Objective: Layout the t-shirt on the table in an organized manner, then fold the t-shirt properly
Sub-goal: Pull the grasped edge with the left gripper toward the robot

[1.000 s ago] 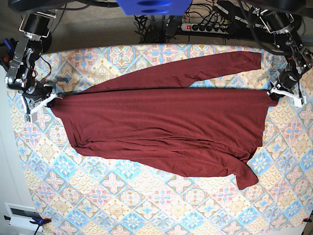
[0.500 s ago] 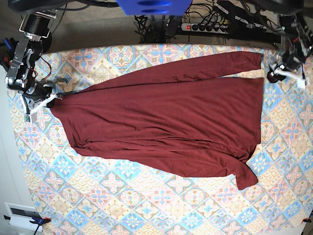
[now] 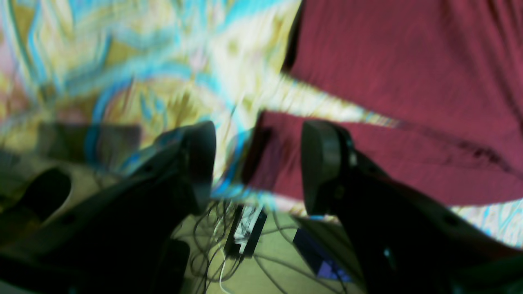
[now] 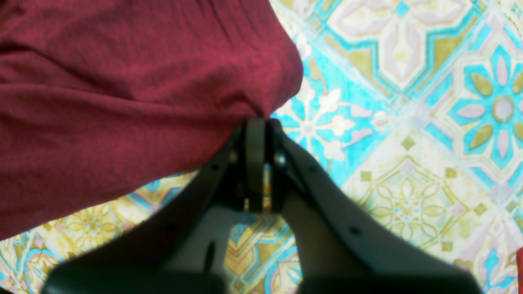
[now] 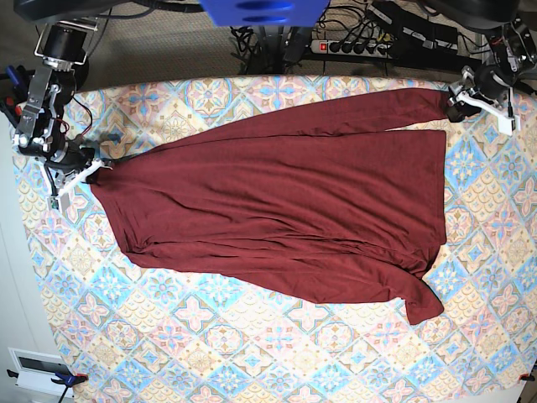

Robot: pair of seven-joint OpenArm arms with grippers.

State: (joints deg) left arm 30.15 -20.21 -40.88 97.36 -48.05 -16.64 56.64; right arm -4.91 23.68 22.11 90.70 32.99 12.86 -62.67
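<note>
Since the earlier frames, the left gripper (image 5: 480,98) has been released from the hem corner and raised to the sleeve end at the far edge, where its jaws are spread wide with the cuff seen between them. By the right gripper (image 4: 261,122), a corner of the t-shirt (image 5: 285,201) is kept pinched between closed jaws. Spread flat across the table (image 5: 252,353), the garment is seen with one sleeve stretched along the far side and another folded at the near right.
</note>
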